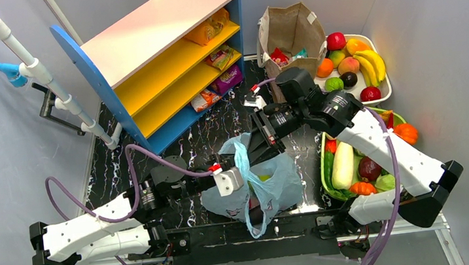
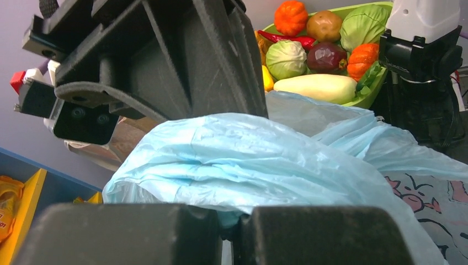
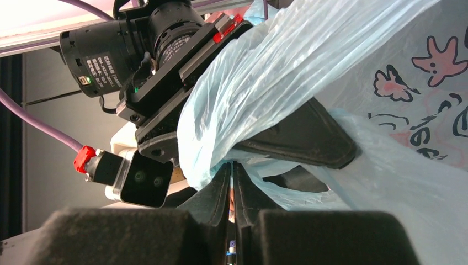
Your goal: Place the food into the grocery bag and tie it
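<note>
Bag sits crumpled on the dark table, at the middle of the near edge, between the two arms. Its top is gathered upward.

Left gripper: clenched, with a fold of the blue film pinched between its pads. It reaches in from the bag's left.

Right gripper: jaws pressed to a hairline, film caught in them too. It reaches in from the far right, angled down toward the near left.

The two grippers meet almost nose to nose over the bag's top, just beside each other. From the left wrist, the right one's black body fills the space directly above the plastic.

One handle loop runs as a long strip from the bag's far side over its top and trails past the near table edge. Its long axis is near-to-far, roughly crossing the line between the grippers. The trailing end lies nearer the left gripper.

Food: some is inside, a yellow-green item and a reddish one showing through the film. A red packet shows in the mouth of the paper bag at the far side, well apart from both grippers.

Judgement: this looks like the tying stage. The next move turns on the two held folds sitting on opposite sides of that strip.
</note>
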`<action>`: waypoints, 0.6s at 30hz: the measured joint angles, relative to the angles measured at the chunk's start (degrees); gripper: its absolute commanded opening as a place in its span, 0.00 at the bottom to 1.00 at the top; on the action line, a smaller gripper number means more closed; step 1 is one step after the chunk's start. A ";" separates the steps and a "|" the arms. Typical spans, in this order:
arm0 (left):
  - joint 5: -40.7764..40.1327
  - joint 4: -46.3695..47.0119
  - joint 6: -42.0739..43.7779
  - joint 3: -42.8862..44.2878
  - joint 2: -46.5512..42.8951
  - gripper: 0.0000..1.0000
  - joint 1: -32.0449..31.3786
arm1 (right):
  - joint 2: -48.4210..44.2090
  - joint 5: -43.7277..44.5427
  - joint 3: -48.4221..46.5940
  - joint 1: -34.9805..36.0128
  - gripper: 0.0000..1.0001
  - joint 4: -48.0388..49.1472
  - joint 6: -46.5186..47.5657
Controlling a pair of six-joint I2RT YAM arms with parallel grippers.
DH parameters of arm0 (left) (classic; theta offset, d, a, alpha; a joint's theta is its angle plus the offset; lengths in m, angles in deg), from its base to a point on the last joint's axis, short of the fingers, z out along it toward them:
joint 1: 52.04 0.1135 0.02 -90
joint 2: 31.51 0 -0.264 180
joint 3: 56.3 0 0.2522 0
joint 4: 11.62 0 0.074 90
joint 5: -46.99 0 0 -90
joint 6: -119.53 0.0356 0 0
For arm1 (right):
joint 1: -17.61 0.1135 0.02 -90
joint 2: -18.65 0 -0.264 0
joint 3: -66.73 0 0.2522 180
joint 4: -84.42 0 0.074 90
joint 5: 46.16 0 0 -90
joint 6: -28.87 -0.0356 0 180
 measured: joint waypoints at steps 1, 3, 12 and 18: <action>-0.02 -0.18 -0.03 0.06 0.00 0.00 0.00 | -0.41 0.17 0.00 0.00 0.18 -0.25 0.41; -0.02 -0.90 -0.26 0.40 0.00 0.00 0.00 | -0.98 0.69 -0.06 0.00 0.23 -1.36 1.55; -0.02 -4.55 -2.79 3.81 0.00 0.00 0.00 | -5.69 6.94 0.39 -2.51 0.34 -4.78 6.05; -0.02 -6.87 -5.39 5.72 0.30 0.00 0.00 | -8.73 8.86 5.52 -3.50 0.24 -2.34 6.08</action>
